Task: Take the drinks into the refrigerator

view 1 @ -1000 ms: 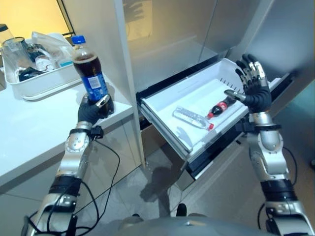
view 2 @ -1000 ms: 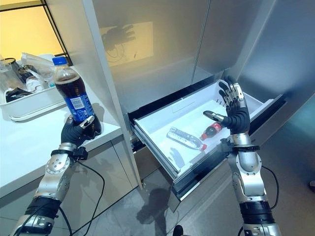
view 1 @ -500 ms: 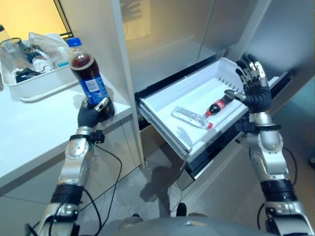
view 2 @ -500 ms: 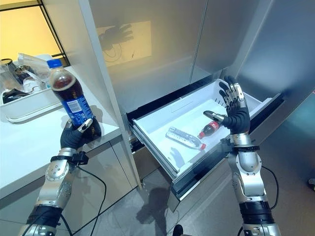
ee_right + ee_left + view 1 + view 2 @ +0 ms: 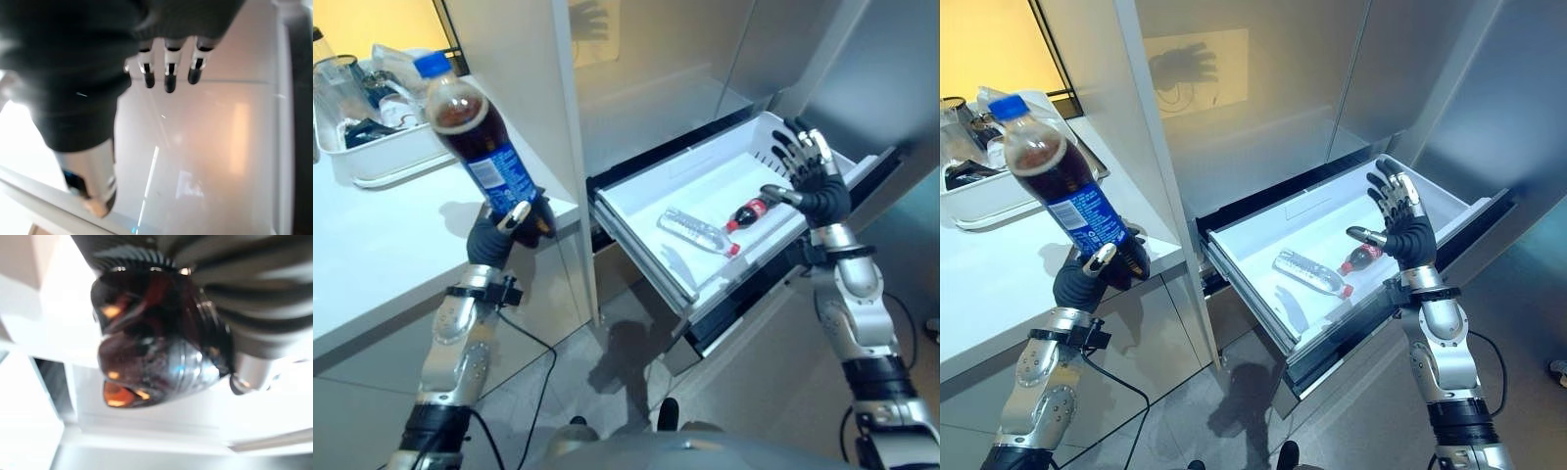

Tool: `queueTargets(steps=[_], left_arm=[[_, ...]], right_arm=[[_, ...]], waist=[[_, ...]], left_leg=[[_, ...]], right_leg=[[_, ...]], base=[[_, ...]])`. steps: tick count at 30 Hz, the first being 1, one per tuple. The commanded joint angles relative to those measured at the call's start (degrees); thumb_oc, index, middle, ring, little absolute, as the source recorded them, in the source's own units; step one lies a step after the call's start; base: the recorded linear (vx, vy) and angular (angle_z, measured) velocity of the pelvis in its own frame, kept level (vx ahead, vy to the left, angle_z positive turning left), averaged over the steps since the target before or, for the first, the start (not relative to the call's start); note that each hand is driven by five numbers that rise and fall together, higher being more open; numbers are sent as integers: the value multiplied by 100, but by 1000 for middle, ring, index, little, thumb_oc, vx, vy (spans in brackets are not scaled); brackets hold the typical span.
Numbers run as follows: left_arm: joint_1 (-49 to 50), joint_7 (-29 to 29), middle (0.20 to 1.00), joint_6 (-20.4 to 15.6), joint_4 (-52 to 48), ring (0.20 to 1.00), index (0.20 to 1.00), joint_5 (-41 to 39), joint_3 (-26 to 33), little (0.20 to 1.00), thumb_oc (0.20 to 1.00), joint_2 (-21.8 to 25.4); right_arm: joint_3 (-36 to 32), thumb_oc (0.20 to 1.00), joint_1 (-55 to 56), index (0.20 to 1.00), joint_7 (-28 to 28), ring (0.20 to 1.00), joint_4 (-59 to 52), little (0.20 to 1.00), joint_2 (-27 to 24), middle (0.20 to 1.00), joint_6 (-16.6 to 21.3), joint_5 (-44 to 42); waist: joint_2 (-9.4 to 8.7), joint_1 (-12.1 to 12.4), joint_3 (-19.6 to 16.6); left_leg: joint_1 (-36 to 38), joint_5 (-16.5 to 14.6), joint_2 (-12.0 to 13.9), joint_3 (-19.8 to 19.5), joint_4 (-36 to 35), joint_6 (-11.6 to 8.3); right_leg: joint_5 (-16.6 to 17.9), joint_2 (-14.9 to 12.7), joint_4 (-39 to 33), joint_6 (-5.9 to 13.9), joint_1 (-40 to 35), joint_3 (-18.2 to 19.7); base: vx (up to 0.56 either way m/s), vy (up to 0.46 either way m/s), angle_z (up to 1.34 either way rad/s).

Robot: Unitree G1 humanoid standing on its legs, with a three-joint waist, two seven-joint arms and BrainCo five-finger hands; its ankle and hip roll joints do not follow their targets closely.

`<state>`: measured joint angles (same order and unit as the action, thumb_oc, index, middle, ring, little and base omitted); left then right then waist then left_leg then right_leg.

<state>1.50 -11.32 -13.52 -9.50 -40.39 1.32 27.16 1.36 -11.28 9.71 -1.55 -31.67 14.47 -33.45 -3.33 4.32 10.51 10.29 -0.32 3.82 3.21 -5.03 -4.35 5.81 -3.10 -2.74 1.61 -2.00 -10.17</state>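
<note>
You've got a cola bottle (image 5: 475, 147) with a blue cap and blue label, nearly full, tilted with its cap leaning away to the left above the counter edge, gripped at its base. In the open white drawer (image 5: 636, 211) lie two more: a clear bottle (image 5: 697, 234) with a red cap, and just beside it a small cola (image 5: 746, 213), both on their sides.

Silver-grey jointed arms, dark ribbed covers on left hand (image 5: 495, 238) and right hand (image 5: 818, 188), silver dark-tipped fingers
</note>
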Motion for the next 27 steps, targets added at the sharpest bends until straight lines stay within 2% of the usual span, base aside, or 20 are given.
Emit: queueTargets(steps=[1,5,7,10,16,21,27], left_arm=[[-493,-501,200,-438,-1046,200,200,-460,2,200,200,531],[-441,-718,200,-386,-1243,200,200,-639,-311,200,200,880],[-465,-754,200,-383,-1242,200,200,-626,-455,200,200,1033],[-488,-867,200,-339,-1382,200,200,-634,-711,200,200,1282],[-603,-1014,200,-214,-1438,200,200,-624,-1165,200,200,1448],[-700,-1100,200,-143,-1323,200,200,-531,-1524,200,200,1551],[-687,-1146,200,-78,-1181,200,200,-411,-1687,200,200,1609]], right_arm=[[386,1000,-942,1000,507,1000,291,1000,-343,1000,-33,-1079],[1226,1000,-1554,1000,1213,1000,165,1000,-782,1000,-435,-2127],[1524,1000,-1832,1000,1294,1000,164,1000,-933,1000,-482,-2312],[1991,1000,-2269,1000,1418,1000,122,1000,-918,1000,-601,-2678],[2428,1000,-2660,1000,1479,1000,91,1000,-771,1000,-677,-2750],[2664,1000,-2865,1000,1461,1000,224,1000,-560,1000,-691,-2828],[2843,1000,-2826,1000,1562,1000,137,1000,-389,1000,-814,-2970]], waist=[[-4,103,-192],[-12,145,-184],[-13,163,-184],[-5,200,-178],[20,215,-168],[38,218,-180],[64,218,-183]], left_leg=[[6,-382,-257,-206,3,331],[18,-362,-262,-162,3,338],[27,-354,-265,-154,3,338],[23,-345,-267,-143,3,337],[44,-341,-273,-103,3,351],[64,-348,-277,-40,3,357],[82,-355,-280,36,3,361]], right_leg=[[-609,-134,872,366,-160,263],[-576,-139,877,385,-137,300],[-574,-136,876,391,-130,306],[-560,-139,849,400,-135,323],[-551,-135,836,419,-149,347],[-534,-137,800,433,-172,378],[-505,-140,750,453,-185,440]], base=[[0,0,0],[0,0,0],[0,0,0],[-5,1,-2],[-3,1,-2],[-2,1,-3],[-3,3,-7]])
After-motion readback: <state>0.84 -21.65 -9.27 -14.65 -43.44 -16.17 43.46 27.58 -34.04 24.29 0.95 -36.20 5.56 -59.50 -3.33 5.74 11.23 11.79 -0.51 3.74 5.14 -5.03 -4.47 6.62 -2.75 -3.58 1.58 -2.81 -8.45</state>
